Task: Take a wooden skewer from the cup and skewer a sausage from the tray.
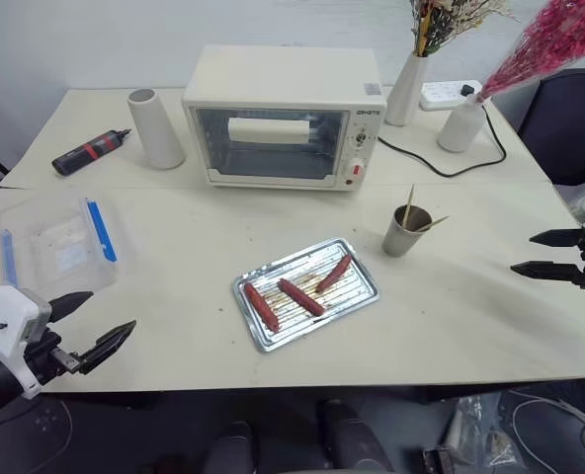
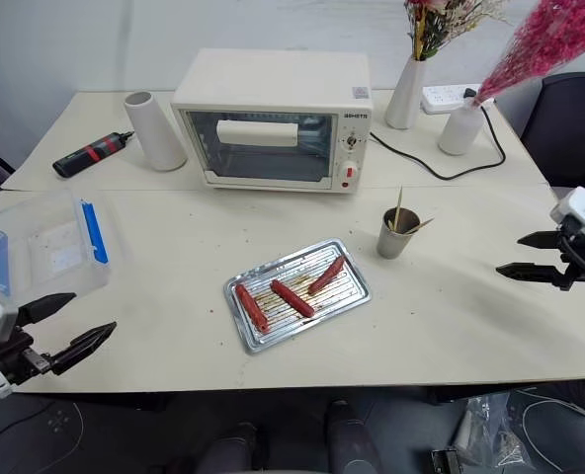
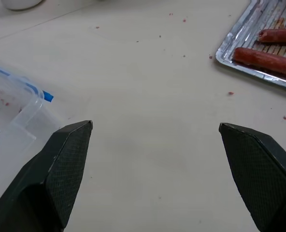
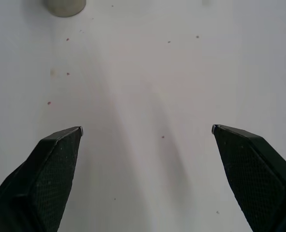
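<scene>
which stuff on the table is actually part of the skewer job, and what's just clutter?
Part of the job:
- wooden skewers, standing in the cup
- cup
- three sausages
- tray

Just lying about:
- toaster oven
- white cylinder
- clear plastic box with blue clips
- black and red tool
- two vases of dried flowers
- power strip
</scene>
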`<state>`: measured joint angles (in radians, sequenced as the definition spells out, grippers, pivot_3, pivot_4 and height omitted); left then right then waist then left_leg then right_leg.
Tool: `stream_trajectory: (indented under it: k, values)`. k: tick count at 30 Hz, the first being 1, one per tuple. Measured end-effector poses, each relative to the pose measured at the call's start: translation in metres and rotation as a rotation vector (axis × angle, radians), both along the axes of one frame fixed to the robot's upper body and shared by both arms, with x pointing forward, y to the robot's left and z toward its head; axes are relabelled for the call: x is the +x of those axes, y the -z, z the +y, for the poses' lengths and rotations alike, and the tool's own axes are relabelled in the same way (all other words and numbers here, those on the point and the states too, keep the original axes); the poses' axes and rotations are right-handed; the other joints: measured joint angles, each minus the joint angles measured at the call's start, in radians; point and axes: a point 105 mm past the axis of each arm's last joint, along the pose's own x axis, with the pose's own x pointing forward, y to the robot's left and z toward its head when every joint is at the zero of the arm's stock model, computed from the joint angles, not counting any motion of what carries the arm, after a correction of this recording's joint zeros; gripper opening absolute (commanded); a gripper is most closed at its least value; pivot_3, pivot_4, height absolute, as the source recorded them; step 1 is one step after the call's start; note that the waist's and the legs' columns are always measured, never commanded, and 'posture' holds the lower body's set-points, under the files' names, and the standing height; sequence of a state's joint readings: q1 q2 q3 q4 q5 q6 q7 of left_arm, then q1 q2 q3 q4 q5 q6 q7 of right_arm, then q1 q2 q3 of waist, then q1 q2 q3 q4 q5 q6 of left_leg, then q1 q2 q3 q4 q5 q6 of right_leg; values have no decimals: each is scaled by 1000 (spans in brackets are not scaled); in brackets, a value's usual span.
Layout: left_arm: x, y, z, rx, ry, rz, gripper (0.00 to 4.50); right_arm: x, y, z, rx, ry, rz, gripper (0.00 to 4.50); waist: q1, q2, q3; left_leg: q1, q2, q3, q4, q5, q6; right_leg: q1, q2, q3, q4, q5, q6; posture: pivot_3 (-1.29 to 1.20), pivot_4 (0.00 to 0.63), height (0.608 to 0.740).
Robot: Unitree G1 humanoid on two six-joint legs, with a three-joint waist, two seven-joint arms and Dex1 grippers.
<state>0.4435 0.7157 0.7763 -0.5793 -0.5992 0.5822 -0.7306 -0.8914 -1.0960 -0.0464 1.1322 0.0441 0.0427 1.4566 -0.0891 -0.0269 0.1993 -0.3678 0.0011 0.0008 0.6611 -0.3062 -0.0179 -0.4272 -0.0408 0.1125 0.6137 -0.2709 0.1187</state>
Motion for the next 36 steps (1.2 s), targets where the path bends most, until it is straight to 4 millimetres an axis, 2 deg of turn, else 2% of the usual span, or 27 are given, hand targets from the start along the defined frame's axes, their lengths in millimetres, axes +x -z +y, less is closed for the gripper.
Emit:
stream_trajectory:
  k: [3,6,8,12,15,19,22,26,33,36]
  values:
    - [1,-2,-5,-23,21,3,4445,2,-1,-1,39,34,-19,4500,0,0,0,0,0,0,0,0,0,0,0,0,0,0,0,0,150,740]
    - [4,-9,-20,-48,87,-13,4445,5,-1,3,118,62,-26,4500,2,0,0,0,0,0,1,0,0,0,0,0,2,0,1,0,150,740]
    - [6,-18,-34,-59,157,-24,4445,4,-2,10,188,56,-16,4500,3,0,0,0,0,-1,1,0,0,0,0,0,4,5,9,0,150,740]
    - [11,-35,-65,-97,319,-40,4445,1,1,38,304,29,16,4500,5,0,0,0,0,-4,2,0,0,0,0,-1,7,5,9,0,150,740]
    - [17,-48,-90,-120,445,-62,4445,6,-3,67,433,39,9,4500,4,1,0,0,-2,-8,3,0,0,-1,1,-1,8,5,9,0,150,740]
    - [27,-56,-113,-135,541,-91,4445,14,-11,93,549,91,-18,4500,4,1,-1,0,-2,-12,3,0,0,-1,2,-2,9,5,9,0,150,740]
    - [34,-60,-128,-146,587,-113,4445,15,-6,114,599,99,-6,4500,8,1,-1,-2,-3,-15,3,0,0,-1,2,-3,8,5,9,0,150,740]
    - [41,-58,-135,-162,597,-113,4445,14,-3,130,637,112,5,4500,8,1,-1,-3,-3,-14,3,0,0,-2,1,-3,8,5,10,0,150,740]
    - [50,-58,-140,-160,593,-135,4445,22,-3,133,677,199,-26,4500,7,1,-1,-2,-3,-14,3,0,0,-1,1,-3,7,5,10,0,150,740]
    - [52,-57,-142,-164,596,-127,4500,24,-5,134,682,206,-37,3988,7,1,-1,-2,-3,-14,3,0,0,-1,1,-3,7,5,10,0,150,740]
